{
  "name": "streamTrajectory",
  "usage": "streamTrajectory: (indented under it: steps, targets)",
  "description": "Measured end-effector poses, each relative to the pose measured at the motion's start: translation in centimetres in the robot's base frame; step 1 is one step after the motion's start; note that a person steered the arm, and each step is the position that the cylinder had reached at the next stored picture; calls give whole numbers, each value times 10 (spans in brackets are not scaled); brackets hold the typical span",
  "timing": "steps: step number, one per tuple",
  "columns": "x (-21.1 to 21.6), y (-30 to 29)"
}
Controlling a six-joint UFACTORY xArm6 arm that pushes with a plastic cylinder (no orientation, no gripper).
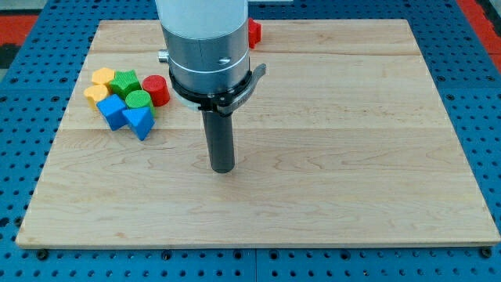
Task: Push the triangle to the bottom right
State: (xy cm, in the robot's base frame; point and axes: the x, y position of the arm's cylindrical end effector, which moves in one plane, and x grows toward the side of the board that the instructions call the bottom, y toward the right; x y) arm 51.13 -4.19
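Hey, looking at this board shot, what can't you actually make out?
- Red block at the view's top: mostly hidden behind the arm housing; shape unclear.
- Yellow blocks: packed tight against the green blocks; their exact shapes are unclear.
- Whether my tip touches the board.

This looks like a robotics lab. A pale wooden board [313, 117] lies on a blue perforated bench [477, 94] whose regular grid of holes suits bolting down fixtures. A grey cylindrical robot arm [205, 47] hangs over the board (with a bolted collar and a dark rod below). Small coloured test blocks [125, 98] sit clustered near the board's upper left.
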Motion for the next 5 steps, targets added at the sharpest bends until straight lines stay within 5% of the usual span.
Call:
streamTrajectory:
  steps: [5]
  targets:
    - [18,35]
